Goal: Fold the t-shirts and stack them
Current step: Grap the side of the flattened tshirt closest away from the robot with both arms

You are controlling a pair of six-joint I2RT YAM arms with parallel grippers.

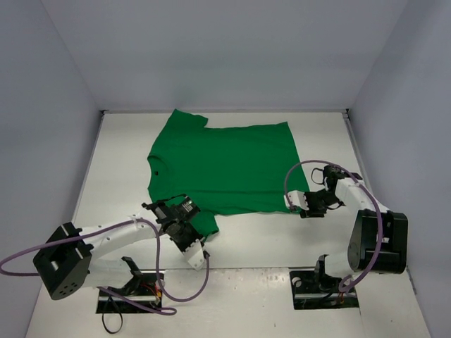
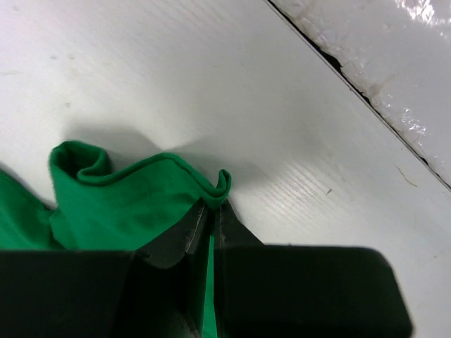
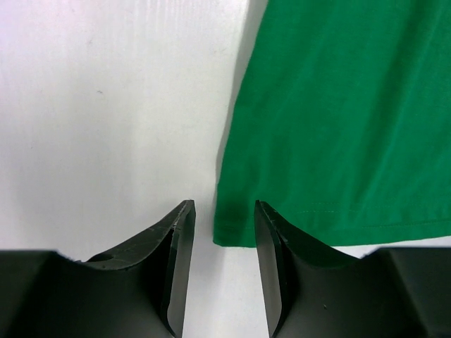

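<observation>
The bright-green t-shirt (image 1: 225,165) lies spread flat on the white table, collar to the left and hem to the right. My left gripper (image 1: 184,210) sits at its near left sleeve. In the left wrist view the left gripper (image 2: 211,208) is shut on a rolled, wrinkled edge of the t-shirt (image 2: 127,204). My right gripper (image 1: 301,204) is at the shirt's near right corner. In the right wrist view the right gripper (image 3: 222,211) stands open, and the hemmed corner of the t-shirt (image 3: 338,120) lies between its fingertips without touching either.
Grey walls (image 1: 225,49) enclose the table on the far, left and right sides. A dark seam (image 2: 352,88) separates the table from a crinkled white surface in the left wrist view. Purple cables (image 1: 176,282) loop near both arm bases.
</observation>
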